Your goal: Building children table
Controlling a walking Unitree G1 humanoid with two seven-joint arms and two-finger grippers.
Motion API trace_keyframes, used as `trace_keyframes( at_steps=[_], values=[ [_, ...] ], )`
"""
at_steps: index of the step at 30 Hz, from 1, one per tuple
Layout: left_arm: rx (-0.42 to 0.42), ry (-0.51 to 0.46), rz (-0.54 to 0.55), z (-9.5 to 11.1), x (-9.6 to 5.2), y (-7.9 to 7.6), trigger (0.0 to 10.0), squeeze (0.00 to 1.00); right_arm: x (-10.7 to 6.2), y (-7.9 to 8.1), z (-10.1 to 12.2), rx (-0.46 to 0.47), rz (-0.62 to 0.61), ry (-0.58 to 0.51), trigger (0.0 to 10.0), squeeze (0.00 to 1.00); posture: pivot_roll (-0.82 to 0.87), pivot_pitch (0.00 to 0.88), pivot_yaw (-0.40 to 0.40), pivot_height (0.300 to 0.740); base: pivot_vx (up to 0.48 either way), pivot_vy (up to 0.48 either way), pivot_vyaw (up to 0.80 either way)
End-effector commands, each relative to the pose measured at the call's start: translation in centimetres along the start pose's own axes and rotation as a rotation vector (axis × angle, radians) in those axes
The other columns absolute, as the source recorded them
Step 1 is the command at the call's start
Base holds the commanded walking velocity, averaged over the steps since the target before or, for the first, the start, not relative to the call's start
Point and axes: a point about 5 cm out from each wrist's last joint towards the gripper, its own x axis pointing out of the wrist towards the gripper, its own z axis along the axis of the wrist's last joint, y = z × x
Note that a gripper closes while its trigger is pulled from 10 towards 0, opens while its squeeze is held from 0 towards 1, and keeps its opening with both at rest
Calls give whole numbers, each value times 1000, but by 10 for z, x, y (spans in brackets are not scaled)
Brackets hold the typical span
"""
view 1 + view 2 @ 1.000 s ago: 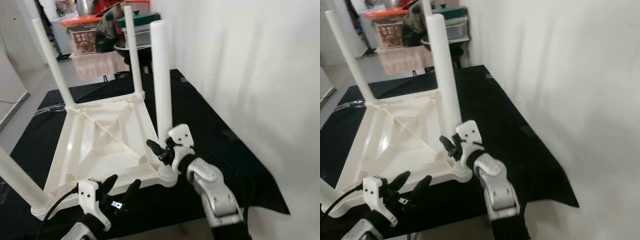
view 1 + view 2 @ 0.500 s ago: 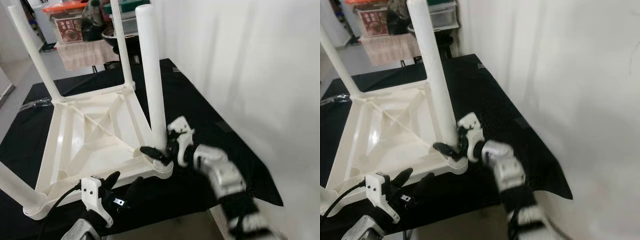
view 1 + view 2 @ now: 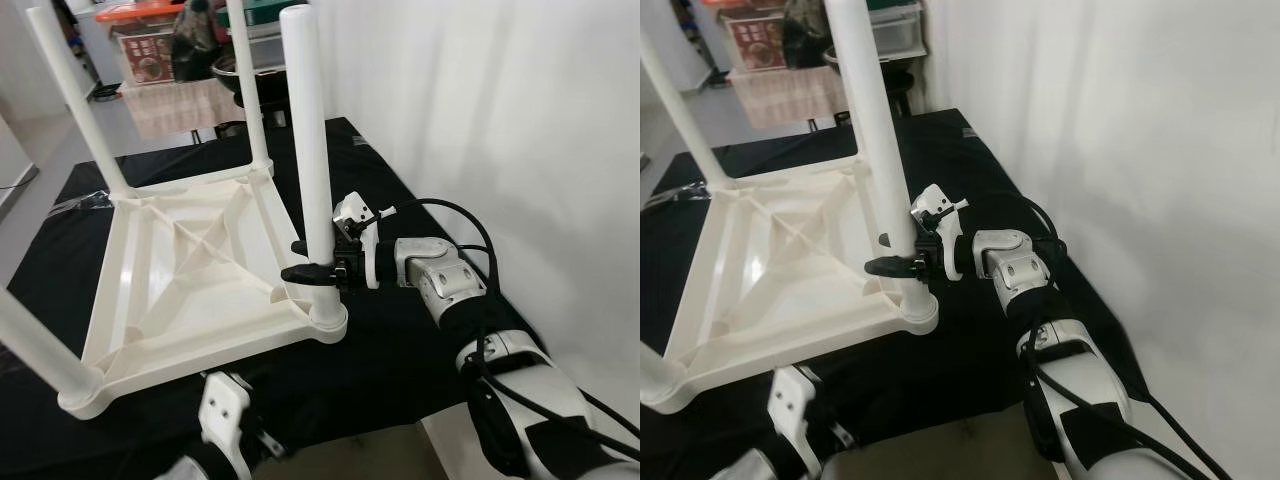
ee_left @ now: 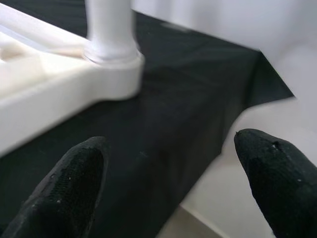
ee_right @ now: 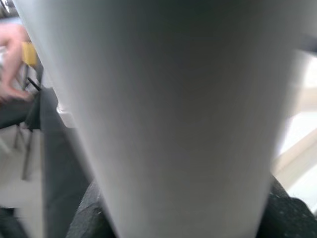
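Note:
A white children's table lies upside down on a black cloth, with its legs pointing up. My right gripper is shut on the near right leg, just above its socket at the table's corner. The same leg sits close up in the right wrist view, with a black finger at its edge. My left gripper hangs open and empty over the cloth, just in front of the table. It faces that same corner socket from a short distance.
The black cloth covers the work surface and ends close in front of me. A white wall runs along the right. Storage boxes with an orange lid and a draped towel stand at the back. Other legs rise at the far corners.
My right arm has stretched out and its gripper now clasps the leg a little higher. My left gripper has dropped lower. The camera has shifted slightly.

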Motion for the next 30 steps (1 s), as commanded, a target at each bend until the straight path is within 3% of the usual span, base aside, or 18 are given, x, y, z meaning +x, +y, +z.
trace_keyframes(
  at_steps=[1,6,7,8,9,11,12,13,14,18,20,21,22,24,25,26,27,30],
  values=[
    [25,8,21,0,-2,3,10000,0,0,-1,-6,23,-28,18,0,0,43,0,25,740,0,0,0],
    [29,-1,53,-1,-2,6,10000,0,-2,-3,-10,31,-41,20,0,0,43,0,25,740,0,0,0],
    [9,-29,88,0,-4,9,10000,0,-5,0,-31,67,-130,56,0,0,47,0,5,740,0,0,0],
    [9,-29,88,0,-4,9,10000,0,-5,0,-31,67,-130,56,0,0,47,0,5,740,0,0,0],
    [-20,-58,119,3,-6,13,10000,0,-1,14,-73,193,-452,140,0,0,18,0,17,740,0,0,0],
    [-20,-58,119,3,-6,13,10000,0,-1,14,-73,193,-452,140,0,0,18,0,17,740,0,0,0],
    [-50,-83,144,5,-7,18,10000,0,0,43,-105,272,-598,222,0,0,1,0,37,740,0,0,0],
    [-50,-83,144,5,-7,18,10000,0,0,43,-105,272,-598,222,0,0,1,0,37,740,0,0,0],
    [-67,-94,150,6,-8,21,10000,0,0,60,-118,295,-691,272,0,0,-24,0,52,740,0,0,0],
    [-72,-90,135,7,-7,22,10000,0,0,62,-115,282,-747,278,0,0,-20,0,56,740,0,0,0],
    [-83,-85,113,7,-6,21,10000,0,11,63,-101,223,-665,244,0,0,-24,0,53,740,0,0,0],
    [-87,-87,113,7,-5,21,10000,0,13,63,-99,207,-644,248,1882,0,-21,0,48,740,0,0,0],
    [-89,-92,119,7,-5,21,10000,0,16,64,-98,208,-610,243,10000,0,-21,0,48,740,0,0,0],
    [-89,-95,123,7,-5,21,10000,0,18,64,-97,210,-595,240,10000,0,-19,0,46,740,0,0,0],
    [-91,-100,130,7,-5,21,10000,0,18,62,-93,210,-591,215,10000,1000,-17,0,44,740,0,0,0],
    [-91,-100,130,7,-5,21,10000,0,18,62,-93,210,-591,215,10000,1000,-17,0,44,740,0,0,0],
    [-95,-106,134,7,-4,22,10000,0,20,59,-74,221,-553,117,10000,1000,-15,0,44,740,0,0,0],
    [-101,-110,133,7,-4,22,10000,0,19,56,-44,205,-427,-29,10000,1000,-16,0,47,740,0,0,0]
  ],
)
